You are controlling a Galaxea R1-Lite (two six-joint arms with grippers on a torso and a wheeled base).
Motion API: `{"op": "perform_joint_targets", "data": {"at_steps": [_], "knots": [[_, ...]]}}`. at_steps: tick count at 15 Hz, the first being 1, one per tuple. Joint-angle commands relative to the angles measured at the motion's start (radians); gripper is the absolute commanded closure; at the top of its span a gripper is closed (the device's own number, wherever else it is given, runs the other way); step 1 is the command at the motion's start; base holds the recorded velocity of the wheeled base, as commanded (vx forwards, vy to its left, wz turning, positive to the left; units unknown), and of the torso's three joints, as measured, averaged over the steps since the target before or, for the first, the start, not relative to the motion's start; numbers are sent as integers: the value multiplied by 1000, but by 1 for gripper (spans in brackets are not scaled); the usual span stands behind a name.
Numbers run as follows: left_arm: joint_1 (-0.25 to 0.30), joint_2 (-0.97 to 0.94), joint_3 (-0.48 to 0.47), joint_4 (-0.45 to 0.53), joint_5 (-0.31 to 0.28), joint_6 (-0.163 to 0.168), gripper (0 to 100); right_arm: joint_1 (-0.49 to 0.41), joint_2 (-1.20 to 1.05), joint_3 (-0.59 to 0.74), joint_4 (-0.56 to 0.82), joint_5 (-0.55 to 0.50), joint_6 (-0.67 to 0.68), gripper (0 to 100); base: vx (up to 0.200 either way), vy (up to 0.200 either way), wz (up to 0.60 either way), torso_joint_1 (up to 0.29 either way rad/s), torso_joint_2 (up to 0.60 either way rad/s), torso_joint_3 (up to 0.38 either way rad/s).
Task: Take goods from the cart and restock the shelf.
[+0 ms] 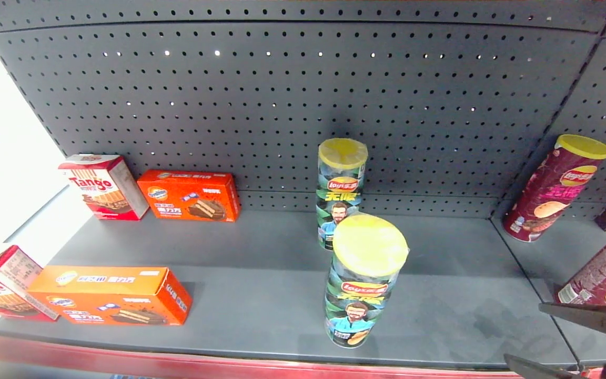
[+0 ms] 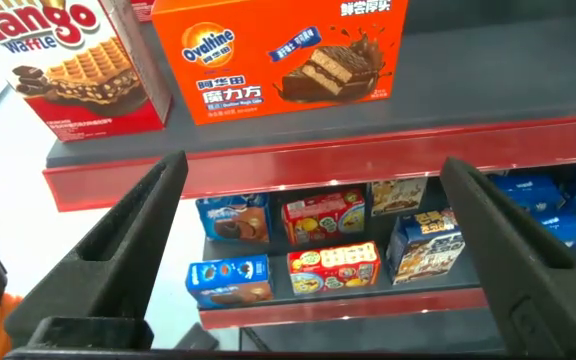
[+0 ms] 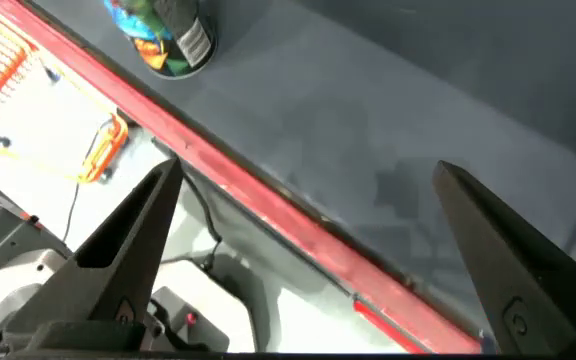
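Head view, shelf [image 1: 261, 310] stock, placed from the front green chip can [image 1: 366, 279]:
- rear green can [image 1: 341, 189], directly behind it
- front orange box [image 1: 111, 295] and rear orange box [image 1: 190, 195], to its left
- maroon can [image 1: 555, 187], standing to its right

Right claw [image 1: 522, 331]: right of the front green chip can, at the shelf lip, spread wide, empty.
Left claw [image 2: 313, 165]: before the shelf lip below the front orange box, spread wide, empty.
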Motion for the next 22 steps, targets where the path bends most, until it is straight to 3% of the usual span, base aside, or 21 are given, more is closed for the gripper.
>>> {"op": "perform_joint_targets", "data": {"at_steps": [1, 7, 22], "knots": [[0, 3, 0, 0, 0, 0, 0, 35, 145, -61, -4, -9, -2, 0, 0, 0, 0, 0, 0, 0], [0, 3, 2, -2, 3, -3, 0, 62, 317, -197, -10, -32, -5, 0, 0, 0, 0, 0, 0, 0], [2, 3, 2, -2, 3, -9, 0, 136, 538, -347, -33, -47, -6, 0, 0, 0, 0, 0, 0, 0]]}}
